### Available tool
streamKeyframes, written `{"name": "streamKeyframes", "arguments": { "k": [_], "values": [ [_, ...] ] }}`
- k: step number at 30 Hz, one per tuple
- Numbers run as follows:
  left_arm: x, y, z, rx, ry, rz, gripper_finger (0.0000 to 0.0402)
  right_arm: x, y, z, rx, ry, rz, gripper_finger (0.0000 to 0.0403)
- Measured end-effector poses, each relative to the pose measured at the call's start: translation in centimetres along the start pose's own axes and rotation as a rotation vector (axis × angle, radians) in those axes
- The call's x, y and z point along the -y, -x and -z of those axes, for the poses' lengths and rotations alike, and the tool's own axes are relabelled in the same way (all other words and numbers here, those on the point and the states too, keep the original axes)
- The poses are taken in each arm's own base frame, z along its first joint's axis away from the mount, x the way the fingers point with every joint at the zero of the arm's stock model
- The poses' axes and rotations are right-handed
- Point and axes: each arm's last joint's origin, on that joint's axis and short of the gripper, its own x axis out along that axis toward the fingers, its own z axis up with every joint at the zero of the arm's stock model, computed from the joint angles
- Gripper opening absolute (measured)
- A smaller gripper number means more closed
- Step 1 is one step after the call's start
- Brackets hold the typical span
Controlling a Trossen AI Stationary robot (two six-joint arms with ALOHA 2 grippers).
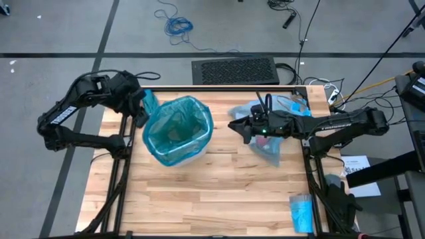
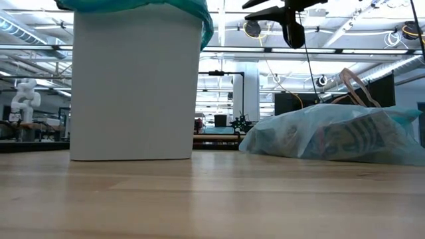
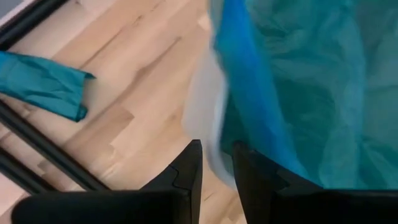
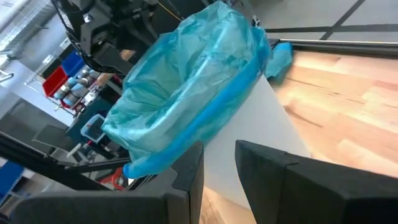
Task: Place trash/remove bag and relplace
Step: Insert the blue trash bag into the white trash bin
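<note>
The left gripper (image 1: pixel 141 114), fingers close together and holding nothing, should tuck the teal liner (image 1: pixel 178 129) snugly over the white bin (image 2: pixel 136 86) rim (gently, it tears), while the full bag (image 1: pixel 271 143) lies beside the bin under the narrow, empty right gripper (image 1: pixel 240 127).

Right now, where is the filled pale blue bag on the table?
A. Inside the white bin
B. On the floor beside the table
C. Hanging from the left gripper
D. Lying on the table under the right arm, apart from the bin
D: the filled bag lies on the table beneath the right arm, clear of the white bin.
</note>
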Motion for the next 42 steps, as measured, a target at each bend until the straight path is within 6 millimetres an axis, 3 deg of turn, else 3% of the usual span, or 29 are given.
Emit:
{"name": "streamKeyframes", "arguments": {
  "k": [15, 20, 23, 33, 37, 42],
  "values": [
    [1.2, -3.2, -1.9, -0.113, -0.052, -0.067, 0.0083, 0.1, 0.0, 0.2, -0.013, 0.005, 0.012, 0.0084],
    [1.4, -4.9, -1.4, -0.172, -0.059, -0.099, 0.0022, 0.1, 0.0, 0.2, -0.016, 0.006, 0.015, 0.0084],
    [1.6, -5.3, -1.0, -0.199, -0.041, -0.103, 0.0013, 0.1, 0.0, 0.2, -0.019, 0.002, 0.014, 0.0084],
    [3.2, -4.8, -1.5, 0.024, 0.218, -0.047, 0.0010, 0.5, 0.3, -0.1, -0.093, 0.062, -0.031, 0.0084],
    [5.2, -5.9, -1.8, 0.092, 0.337, -0.072, 0.0010, 1.1, 1.8, -0.9, -0.155, 0.090, -0.038, 0.0084],
    [9.1, -7.5, -1.1, 0.042, 0.417, -0.084, 0.0009, 1.0, 6.4, -2.8, -0.141, 0.145, -0.091, 0.0084]
  ]
}}
